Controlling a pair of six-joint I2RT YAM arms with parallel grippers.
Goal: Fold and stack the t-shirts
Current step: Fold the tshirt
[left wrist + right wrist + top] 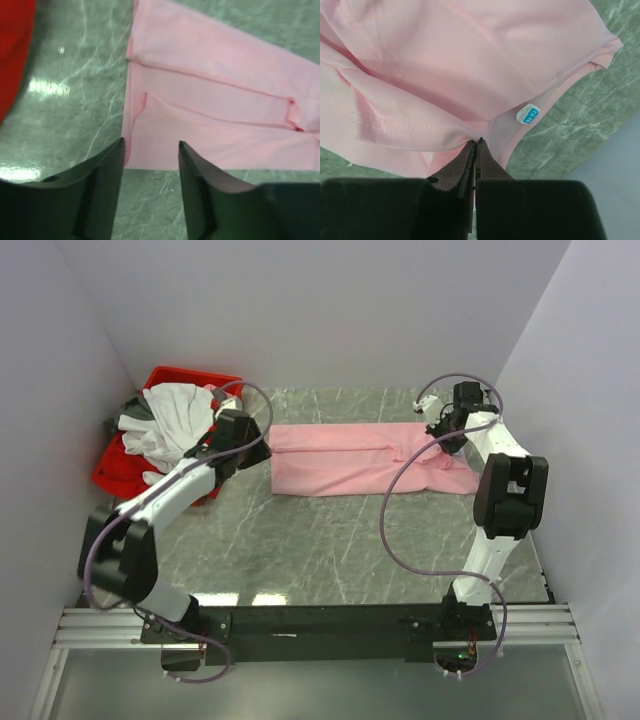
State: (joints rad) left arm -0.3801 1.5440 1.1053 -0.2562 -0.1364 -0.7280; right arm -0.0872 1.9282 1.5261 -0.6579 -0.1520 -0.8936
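Note:
A light pink t-shirt (350, 455) lies folded into a long strip across the back of the table. My left gripper (256, 446) hovers at the strip's left end, open, and the left wrist view shows nothing between the fingers of this gripper (151, 142), only the shirt's corner (150, 150) and bare table under the gap. My right gripper (441, 430) is at the strip's right end. In the right wrist view this gripper (477, 141) is shut on a pinch of the pink t-shirt (445, 60) beside the collar, close to a small blue and white label (529, 114). White t-shirts (170, 420) lie heaped over dark grey cloth (125, 422).
A red plastic bin (115, 472) holding the heap stands at the back left against the wall, right beside my left arm. White walls close in the table at the left, back and right. The green marble tabletop (330, 540) runs from the shirt to the arm bases.

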